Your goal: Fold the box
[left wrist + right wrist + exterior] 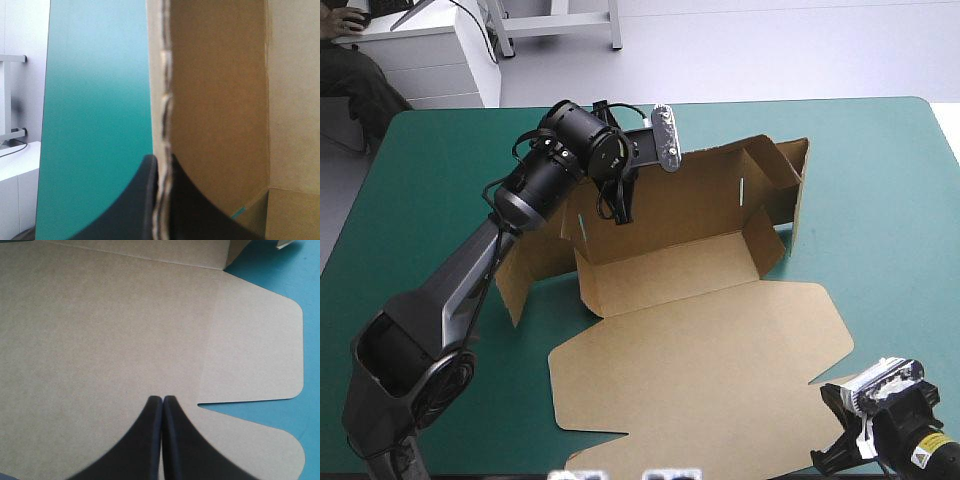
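Two grippers, two different states. My left gripper (159, 167) is pinching the raw top edge of a raised wall (215, 100) near the far left corner of the box (670, 280), with the sheet caught between the black fingers. My right gripper (163, 401) has its fingers pressed together on nothing and hovers over the near right part of the lid (700, 370).

The box sits mid-surface on the teal-green cover (880, 160). Its far walls are up, and the lid lies flat toward me.

I judge the brown board to be light and stiff. It should hinge willingly along its scored creases and resist bending elsewhere. The faces look smooth, so a weak pinch could slip, and the corrugated edge would crush under a hard one.

The best hold seems to be on a free edge close to a crease, as my left has now. The flat lid offers little to grab, though its rounded corner flap (255, 355) looks the likeliest place to get under.
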